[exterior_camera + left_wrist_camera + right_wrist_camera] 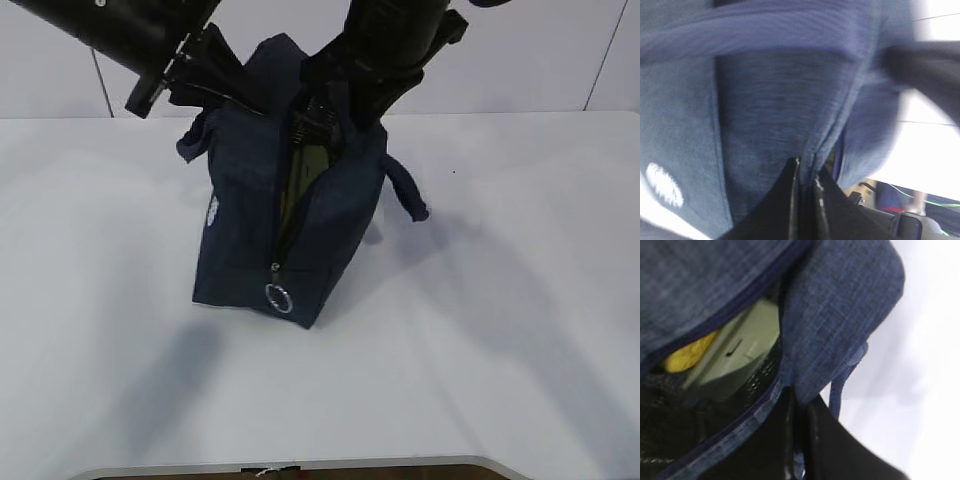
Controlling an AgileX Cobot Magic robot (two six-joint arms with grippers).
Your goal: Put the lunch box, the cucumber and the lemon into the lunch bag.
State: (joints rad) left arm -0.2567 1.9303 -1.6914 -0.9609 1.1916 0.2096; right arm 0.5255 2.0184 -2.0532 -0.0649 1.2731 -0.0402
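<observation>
The navy lunch bag (245,215) hangs tilted over the white table, its top held open. My left gripper (806,172) is shut on the bag's left rim fabric (830,135). My right gripper (800,405) is shut on the bag's right rim (840,330). Inside the bag, in the right wrist view, the lunch box's sage-green lid (740,357) shows, with the yellow lemon (687,357) beside it. A green strip (300,180) shows through the opening in the exterior view. The cucumber is hidden. The zipper's silver ring pull (278,298) hangs low on the bag's front edge.
The white table (500,300) lies all round the bag. One loop handle (408,192) hangs off the bag's right side, another bunches at its left top (195,140). The white logo (212,212) is on the left face.
</observation>
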